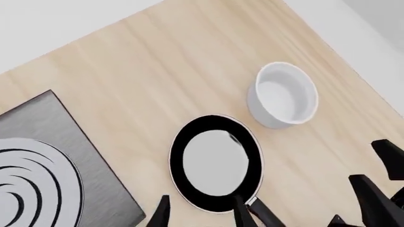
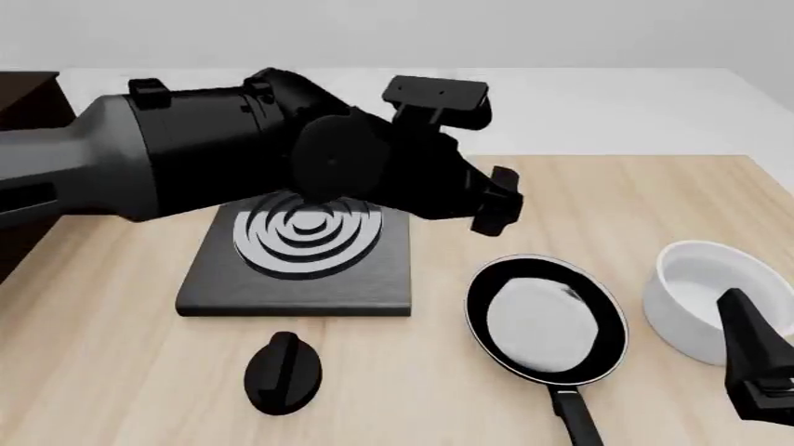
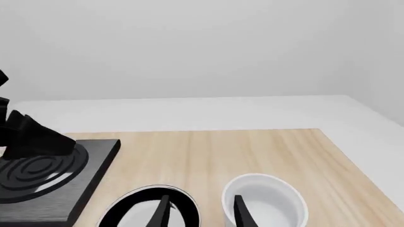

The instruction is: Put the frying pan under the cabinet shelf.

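Front high; wrists closer, sharing frying pan [image 1: 215, 163].

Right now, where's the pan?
In the front view the pan lies on the table's near right part, between the stove plate and the white bowl, its handle pointing toward the arms' side.

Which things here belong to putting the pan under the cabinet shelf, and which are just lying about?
Belong: frying pan; cabinet shelf, only a dark corner showing at the far left.
Lying about: white bowl; stove plate; black knob.
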You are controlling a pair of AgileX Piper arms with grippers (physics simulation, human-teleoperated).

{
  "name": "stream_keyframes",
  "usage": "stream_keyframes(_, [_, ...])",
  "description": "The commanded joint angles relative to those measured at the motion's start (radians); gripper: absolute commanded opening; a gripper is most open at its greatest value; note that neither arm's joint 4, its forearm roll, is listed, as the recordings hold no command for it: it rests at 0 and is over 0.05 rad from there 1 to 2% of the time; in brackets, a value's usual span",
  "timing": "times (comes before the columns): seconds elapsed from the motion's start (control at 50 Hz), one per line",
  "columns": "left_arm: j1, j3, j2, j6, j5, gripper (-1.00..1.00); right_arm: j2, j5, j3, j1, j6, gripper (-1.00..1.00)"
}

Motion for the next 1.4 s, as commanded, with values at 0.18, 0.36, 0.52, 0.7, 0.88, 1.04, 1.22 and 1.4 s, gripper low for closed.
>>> stream_keyframes(0.18, [-0.153,0.131,0.013,-0.184,-0.152,1.0,-0.002,0.003,-0.001,0.0,0.0,1.0])
stream_keyframes(0.36, [-0.191,0.209,-0.003,-0.282,-0.223,1.0,-0.002,0.003,-0.001,0.0,0.0,1.0])
stream_keyframes(0.52, [-0.223,0.292,-0.002,-0.349,-0.306,1.0,-0.003,0.003,-0.001,0.0,0.0,1.0])
stream_keyframes(0.7, [-0.273,0.356,-0.013,-0.431,-0.372,1.0,-0.003,0.003,-0.001,0.0,0.0,1.0])
stream_keyframes(0.88, [-0.332,0.407,0.001,-0.501,-0.455,1.0,-0.002,0.003,-0.001,0.0,0.0,1.0])
stream_keyframes(1.04, [-0.372,0.429,0.01,-0.545,-0.515,1.0,-0.002,0.003,-0.001,0.0,0.0,1.0])
stream_keyframes(1.22, [-0.348,0.441,0.046,-0.572,-0.56,1.0,-0.002,0.003,-0.001,0.0,0.0,1.0])
stream_keyframes(1.4, [-0.348,0.464,0.071,-0.606,-0.626,1.0,-0.002,0.003,-0.001,0.0,0.0,1.0])
